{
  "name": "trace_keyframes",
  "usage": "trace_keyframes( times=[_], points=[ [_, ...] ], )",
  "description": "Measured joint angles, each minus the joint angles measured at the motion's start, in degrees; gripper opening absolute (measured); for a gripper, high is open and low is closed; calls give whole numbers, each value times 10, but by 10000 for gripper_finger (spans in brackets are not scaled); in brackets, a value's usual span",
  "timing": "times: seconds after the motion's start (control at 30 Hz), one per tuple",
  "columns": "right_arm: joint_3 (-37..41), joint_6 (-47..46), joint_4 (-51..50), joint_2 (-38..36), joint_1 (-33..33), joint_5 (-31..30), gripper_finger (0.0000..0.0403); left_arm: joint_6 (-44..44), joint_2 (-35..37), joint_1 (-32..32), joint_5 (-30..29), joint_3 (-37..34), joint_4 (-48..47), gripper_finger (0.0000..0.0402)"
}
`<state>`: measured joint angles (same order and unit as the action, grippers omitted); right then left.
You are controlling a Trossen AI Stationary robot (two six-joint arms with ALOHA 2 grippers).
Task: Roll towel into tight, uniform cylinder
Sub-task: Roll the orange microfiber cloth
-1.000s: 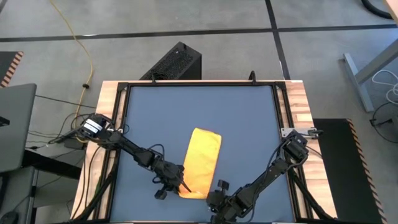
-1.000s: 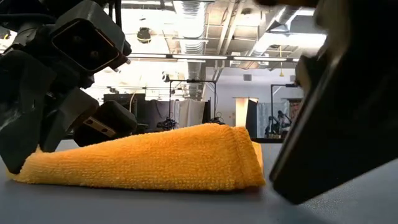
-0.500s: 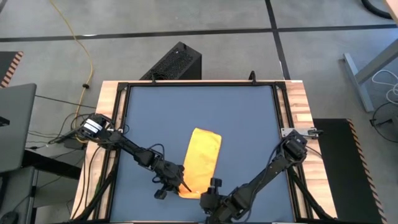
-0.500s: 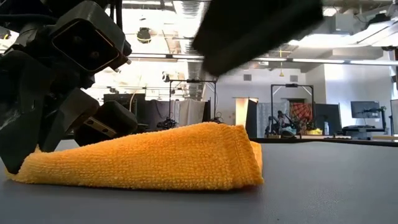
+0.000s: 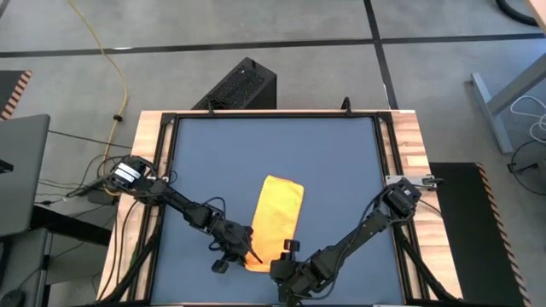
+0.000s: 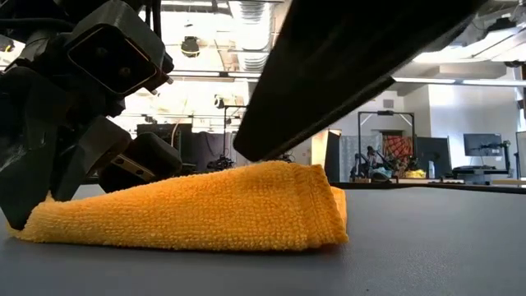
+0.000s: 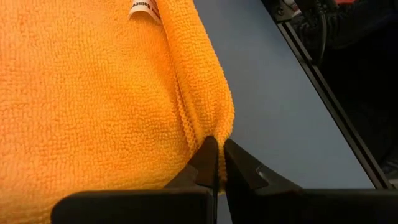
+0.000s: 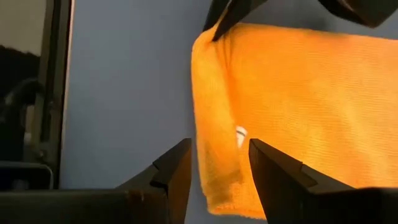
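Observation:
The yellow towel (image 5: 280, 217) lies folded into a long strip on the dark blue table, running from far to near. Its white tag (image 7: 144, 7) shows in the left wrist view and in the right wrist view (image 8: 240, 134). My left gripper (image 5: 249, 254) is shut on the towel's near left corner. It also shows in the low view (image 6: 37, 205). My right gripper (image 5: 286, 258) is open at the towel's near end. Its fingers (image 8: 177, 171) stand on either side of the towel's near right edge (image 8: 214, 168); I cannot tell whether they touch it. My left gripper pinches the towel's near left corner (image 7: 214, 132) between its two fingers, on a folded edge of several layers. The fingers come slanting down from the table's left. The towel lies flat on the table, slack, and bulges up a little toward its right side (image 6: 279, 189).
The table's black frame rail (image 5: 166, 170) runs along its left side and another (image 5: 388, 162) along its right. Bare blue tabletop (image 5: 273, 145) lies beyond the towel's far end. My right arm's dark finger (image 6: 353, 66) crosses above the towel in the low view.
My right gripper has gone along the near edge toward the table's left, up to the towel's near end. In the low view it has passed from the right side to above the towel. The towel and my left gripper have kept still.

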<state>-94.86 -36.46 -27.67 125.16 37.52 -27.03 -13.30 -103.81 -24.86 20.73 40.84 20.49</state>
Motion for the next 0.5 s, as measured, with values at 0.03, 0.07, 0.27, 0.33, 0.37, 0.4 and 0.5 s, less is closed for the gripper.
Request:
trace_keyframes(
  times=[0.03, 0.07, 0.27, 0.33, 0.37, 0.4, 0.5],
  points=[
    [-1, -5, 7, 6, 0, 0, 181, 0, 0, 0, 0, 0, 0, 0],
    [-1, -8, 12, 12, 1, 0, 177, 0, 0, 0, 0, 0, 0, 0],
    [1, -27, 27, 34, 4, 17, 115, 0, 0, 0, 3, 0, 3, 0],
    [0, -40, 35, 35, 4, 19, 81, 0, 1, 1, 7, 0, 3, 0],
    [0, -43, 36, 35, 5, 19, 62, 0, 5, 2, 9, 0, 3, 0],
    [0, -44, 41, 35, 6, 19, 44, 0, 8, 2, 10, 0, 2, 0],
    [0, -45, 63, 34, 9, 17, 17, 0, 24, 6, 13, -1, -9, 0]
  ],
)
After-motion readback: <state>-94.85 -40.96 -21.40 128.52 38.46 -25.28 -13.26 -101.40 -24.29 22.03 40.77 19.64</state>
